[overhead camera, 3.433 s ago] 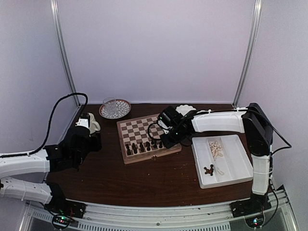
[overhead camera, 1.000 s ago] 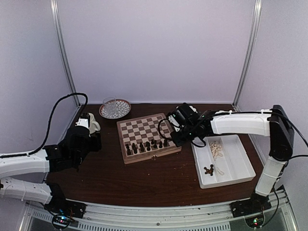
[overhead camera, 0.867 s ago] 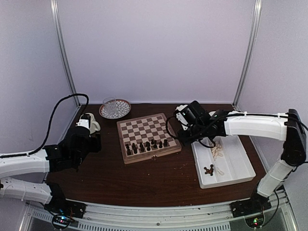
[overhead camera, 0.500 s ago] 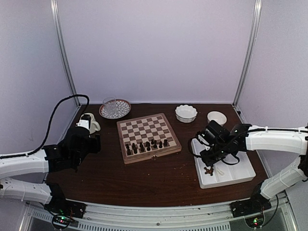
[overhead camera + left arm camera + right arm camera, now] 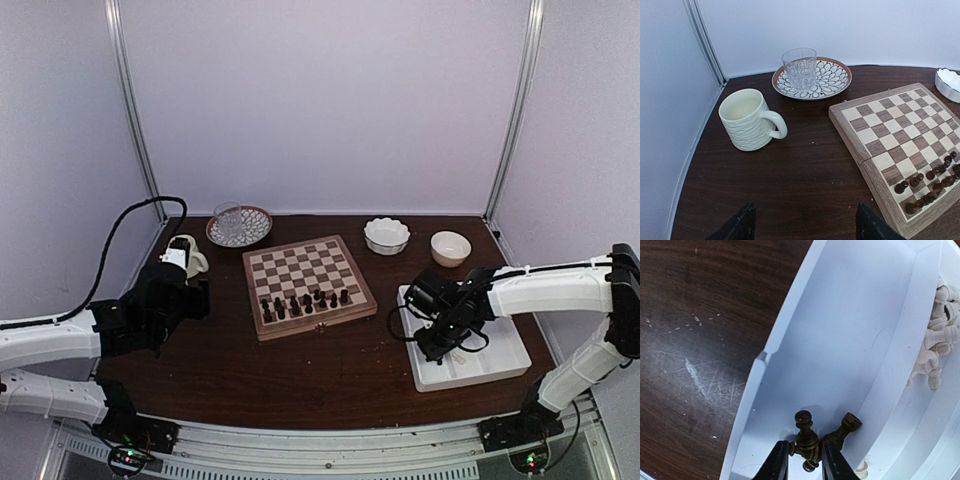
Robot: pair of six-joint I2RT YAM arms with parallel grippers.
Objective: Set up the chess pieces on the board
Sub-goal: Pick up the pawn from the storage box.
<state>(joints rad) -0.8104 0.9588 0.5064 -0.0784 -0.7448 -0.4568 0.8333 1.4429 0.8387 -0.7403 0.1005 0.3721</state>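
Top view: the board (image 5: 308, 270) lies mid-table, turned slightly. Dark pieces (image 5: 302, 301) stand upright in a cluster along its near edge. A white tray (image 5: 497, 358) sits to its right. The right arm stretches low from the right side toward the middle, and the right gripper (image 5: 436, 347) points down into the tray's left compartment. The left arm lies low on the left, with the left gripper (image 5: 188, 296) near a mug (image 5: 192, 256) and apart from the board.

Left wrist view: two dark fingertips (image 5: 741, 225) stand wide apart over bare table (image 5: 805, 175) with nothing between them. Ahead are the mug, a glass (image 5: 799, 67) on a patterned plate (image 5: 830, 80), and the board's corner at right.

Right wrist view: the right gripper's fingers (image 5: 776, 463) stand part open around a dark piece (image 5: 805, 439) that lies in the tray. Its long axis runs straight away from the wrist, knob end farthest. A second piece (image 5: 846, 425) touches it and angles off to the upper right. Pale pieces (image 5: 936, 342) lie heaped in the next compartment, beyond the divider.
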